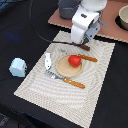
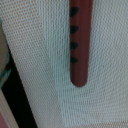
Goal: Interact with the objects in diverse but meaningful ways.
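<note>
Fingers cannot be seen: neither view shows them, and the gripper (image 1: 81, 42), low over the far edge of the woven placemat (image 1: 95, 85), hides its own jaws, so whether it is open or holding anything cannot be told. Directly under the wrist camera lies the brown sausage (image 2: 80, 42), a long rod with dark grill marks, flat on the mat; in the exterior view its end shows just to the right of the gripper. Nearer, the red tomato (image 1: 74, 60) sits on the round tan plate (image 1: 66, 70), with an orange-handled knife (image 1: 88, 58) beyond it and an orange-handled fork (image 1: 72, 82) on the near side. The small white bottle-like piece (image 1: 47, 60) stands left of the plate, the pale cup (image 1: 18, 67) well off the mat to the left. Judgement: the step in hand is taking the sausage. Centre across its width, jaws square to its length, close near mid-length and lift straight.
</note>
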